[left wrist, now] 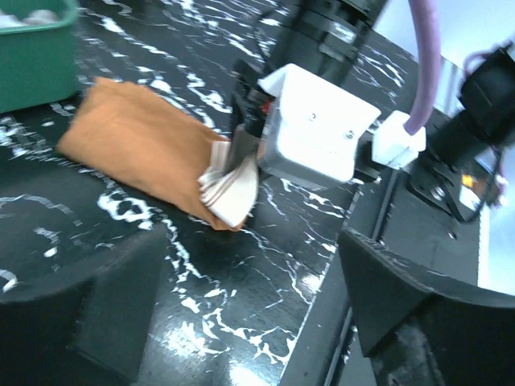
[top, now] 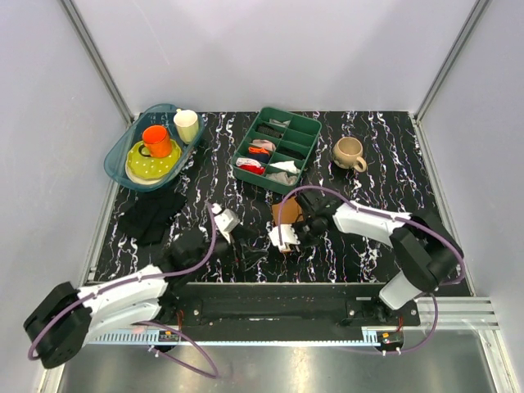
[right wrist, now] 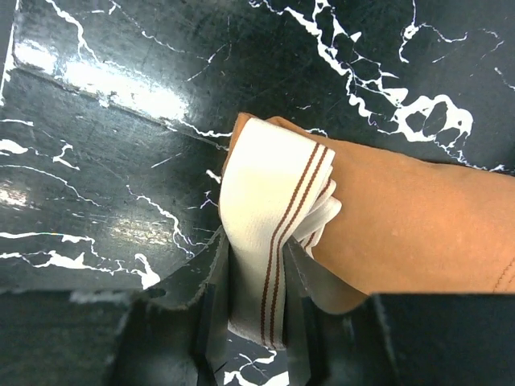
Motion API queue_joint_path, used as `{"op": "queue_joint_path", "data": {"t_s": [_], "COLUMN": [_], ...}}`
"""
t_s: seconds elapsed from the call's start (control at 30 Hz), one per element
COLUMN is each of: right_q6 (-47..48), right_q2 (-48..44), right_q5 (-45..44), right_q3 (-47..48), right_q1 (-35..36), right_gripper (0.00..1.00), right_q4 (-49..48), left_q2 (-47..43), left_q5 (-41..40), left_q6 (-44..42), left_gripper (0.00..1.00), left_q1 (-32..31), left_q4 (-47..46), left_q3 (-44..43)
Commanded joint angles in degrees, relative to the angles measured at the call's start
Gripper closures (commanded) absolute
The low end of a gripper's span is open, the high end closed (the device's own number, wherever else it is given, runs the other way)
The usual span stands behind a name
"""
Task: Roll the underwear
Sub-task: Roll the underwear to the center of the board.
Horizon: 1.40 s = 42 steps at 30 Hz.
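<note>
The underwear (top: pixel 287 213) is a rust-brown folded bundle lying near the table's front middle, with its cream waistband (top: pixel 282 237) at the near end. In the right wrist view the waistband (right wrist: pixel 269 193) has thin brown stripes and the brown fabric (right wrist: pixel 410 225) stretches to the right. My right gripper (right wrist: pixel 257 310) is shut on the waistband, a fold of it pinched between the jaws. It also shows in the top view (top: pixel 288 238). My left gripper (top: pixel 229 225) is open and empty, just left of the underwear. In its own view the underwear (left wrist: pixel 137 137) lies ahead, beyond its fingers (left wrist: pixel 418 305).
A green divided tray (top: pixel 304 123) with small fabric rolls stands behind the underwear. A tan mug (top: pixel 350 153) is at the back right. A teal basin (top: pixel 115 160) with cups and a plate is at the back left. A black cloth (top: pixel 151 214) lies left of my left gripper.
</note>
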State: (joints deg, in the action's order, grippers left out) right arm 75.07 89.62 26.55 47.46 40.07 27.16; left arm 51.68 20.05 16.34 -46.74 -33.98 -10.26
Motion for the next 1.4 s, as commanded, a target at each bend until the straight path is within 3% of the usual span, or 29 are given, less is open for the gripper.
{"op": "queue_joint_path", "data": {"t_s": [0.0,0.13,0.23,0.3,0.47,0.57,0.83,1.07,1.27,1.37], "right_q6": [-4.8,-6.6,-7.6,-8.5,-7.0,-5.5,-3.7,-3.2,-2.6,-2.6], "right_q2": [5.6,9.5,11.1,12.0,15.6,18.8,21.4,21.4,21.0,20.8], "right_q5": [4.6,7.2,8.1,8.8,12.6,14.8,16.8,17.0,17.2,17.1], "right_q3": [4.3,6.9,8.3,9.9,13.4,16.0,17.9,17.8,17.2,17.0], "right_q1": [0.2,0.1,-0.1,-0.4,-2.7,-5.4,-8.8,-10.3,-11.1,-11.2], "right_gripper": [0.73,0.75,0.75,0.75,0.75,0.76,0.76,0.75,0.75,0.74], "right_q4": [18.6,23.4,25.7,27.2,32.5,36.6,40.1,40.3,39.9,39.6], "left_q2": [-5.4,-8.3,-8.4,-6.3,2.2,10.2,26.1,33.7,41.0,44.2], "left_q5": [-14.1,-16.2,-7.6,-7.0,-21.5,-24.0,-28.4,-25.2,-23.6,-23.0], "left_q6": [-2.2,1.3,-3.8,-6.0,-18.1,-22.7,-32.0,-36.0,-37.4,-38.0], "left_gripper": [0.02,0.01,0.01,0.01,0.01,0.01,0.01,0.03,0.21,0.55], "left_q1": [0.4,0.6,0.3,-3.4,-20.9,-24.3,-27.1,-27.2,-27.2,-27.1], "left_q4": [0.7,0.6,0.5,1.2,0.5,2.4,5.2,5.6,10.1,13.9], "left_q3": [1.7,3.8,3.8,3.5,1.0,-3.5,-14.7,-20.6,-27.1,-30.8]}}
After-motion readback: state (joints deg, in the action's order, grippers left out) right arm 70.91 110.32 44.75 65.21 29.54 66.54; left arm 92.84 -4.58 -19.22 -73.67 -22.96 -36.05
